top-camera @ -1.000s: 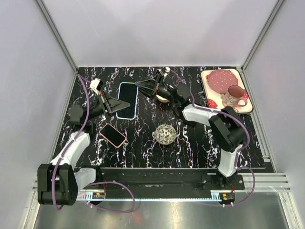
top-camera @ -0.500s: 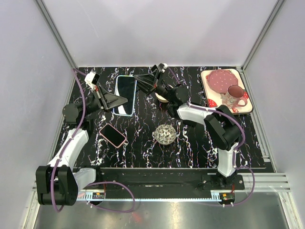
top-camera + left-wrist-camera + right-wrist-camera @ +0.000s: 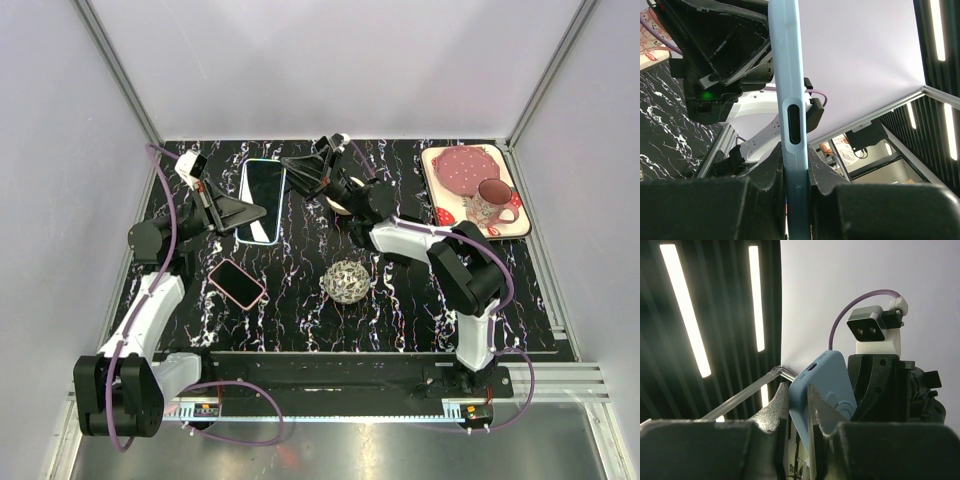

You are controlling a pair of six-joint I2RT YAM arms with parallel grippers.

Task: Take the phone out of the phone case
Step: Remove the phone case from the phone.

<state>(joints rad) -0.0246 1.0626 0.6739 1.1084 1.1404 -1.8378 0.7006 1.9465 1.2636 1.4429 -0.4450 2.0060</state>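
Above the tabletop's far edge, left of centre: phone case (image 3: 262, 195) with phone inside, held up. Left hand (image 3: 258, 213) clamped on its side, right hand (image 3: 291, 169) on its far corner.

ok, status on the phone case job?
Both shut on the phone case: left gripper on its edge, right gripper on a corner. phone not yet out, held in the air. Nothing in the way.
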